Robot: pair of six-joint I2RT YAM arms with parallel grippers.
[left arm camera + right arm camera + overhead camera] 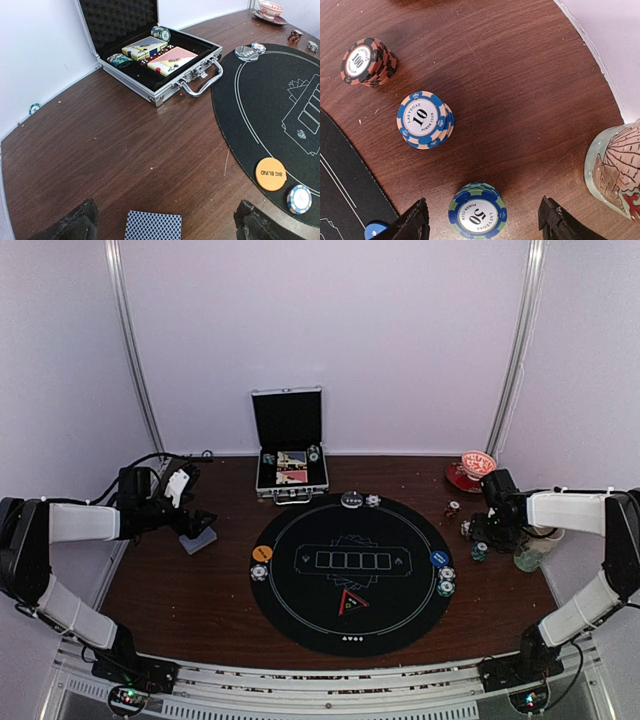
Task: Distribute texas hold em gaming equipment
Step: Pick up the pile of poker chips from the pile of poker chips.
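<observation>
A grey-blue-backed deck of cards lies flat on the wood between the fingers of my left gripper, which is open and not touching it. My right gripper hangs over a blue-green stack of "50" poker chips; its jaws stand open on either side with a gap at each. A blue-and-white "10" stack and a red "100" stack sit farther off. On the black mat lie the orange "BIG BLIND" button, a blue button, a clear greyish button and single chips.
The silver case stands open at the back with card decks and chips inside. A patterned glass cup stands close to the right of my right gripper. A red cup on a saucer sits at the back right. One chip lies by the wall.
</observation>
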